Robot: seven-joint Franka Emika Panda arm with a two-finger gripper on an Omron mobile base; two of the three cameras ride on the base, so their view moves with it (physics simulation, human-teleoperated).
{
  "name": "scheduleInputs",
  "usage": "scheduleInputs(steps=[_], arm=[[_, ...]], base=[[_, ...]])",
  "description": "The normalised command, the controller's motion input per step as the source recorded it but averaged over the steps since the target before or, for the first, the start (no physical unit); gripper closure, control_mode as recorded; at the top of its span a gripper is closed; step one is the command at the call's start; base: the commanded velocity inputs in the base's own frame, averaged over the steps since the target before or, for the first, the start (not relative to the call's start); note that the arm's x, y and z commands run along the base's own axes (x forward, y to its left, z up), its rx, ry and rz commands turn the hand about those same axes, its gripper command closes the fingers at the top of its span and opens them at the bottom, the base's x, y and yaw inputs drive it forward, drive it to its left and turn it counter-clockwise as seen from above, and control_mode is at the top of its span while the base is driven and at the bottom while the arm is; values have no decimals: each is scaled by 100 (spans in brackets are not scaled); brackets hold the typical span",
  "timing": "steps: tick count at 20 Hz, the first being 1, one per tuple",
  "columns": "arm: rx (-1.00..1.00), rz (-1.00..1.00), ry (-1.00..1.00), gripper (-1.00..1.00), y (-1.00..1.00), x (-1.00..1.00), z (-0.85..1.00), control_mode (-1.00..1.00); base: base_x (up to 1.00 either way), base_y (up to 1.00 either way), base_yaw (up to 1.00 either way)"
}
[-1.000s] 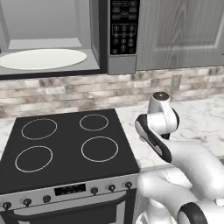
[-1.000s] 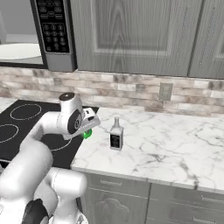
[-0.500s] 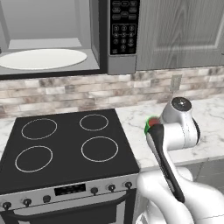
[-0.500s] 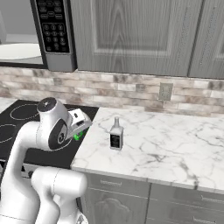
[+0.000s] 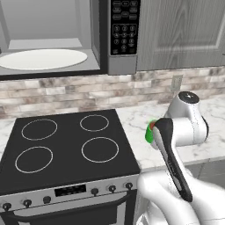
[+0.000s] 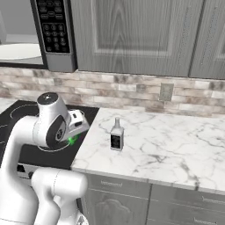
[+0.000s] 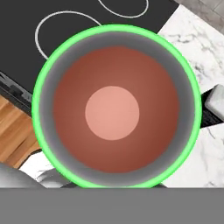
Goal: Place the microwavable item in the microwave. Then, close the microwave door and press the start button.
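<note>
The green mug (image 7: 113, 109) takes up most of the hand view, seen from straight above, with reddish-brown liquid inside. My gripper (image 6: 73, 134) is shut on it, holding it just above the seam between the stove's right edge and the counter. A green sliver of the mug (image 5: 150, 131) peeks out left of my forearm, and another green bit (image 6: 70, 140) shows under the hand. The microwave (image 5: 118, 66) hangs above the stove, its cavity open with the white turntable plate (image 5: 41, 58) and black keypad (image 5: 124, 24). Its door is out of view.
The black stove (image 5: 66, 145) with several burner rings lies under the microwave, knobs along its front. A small white bottle with a dark label (image 6: 116, 136) stands on the marble counter (image 6: 167, 145) right of the hand. Grey cabinets (image 6: 132, 35) hang above the counter.
The hand has carried the mug slightly left, near the stove's right edge.
</note>
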Motion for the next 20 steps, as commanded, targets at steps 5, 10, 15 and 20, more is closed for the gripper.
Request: scheduleInputs(steps=[5,10,15,20], arm=[[5,5,12,100,13,-50,-9,-100],[0,3,2,100,19,-20,-8,100],[0,0,0,100,0,0,0,100],[0,0,0,100,0,0,0,100]], base=[[0,0,0],[-25,43,3],[-3,100,0],[31,87,0]])
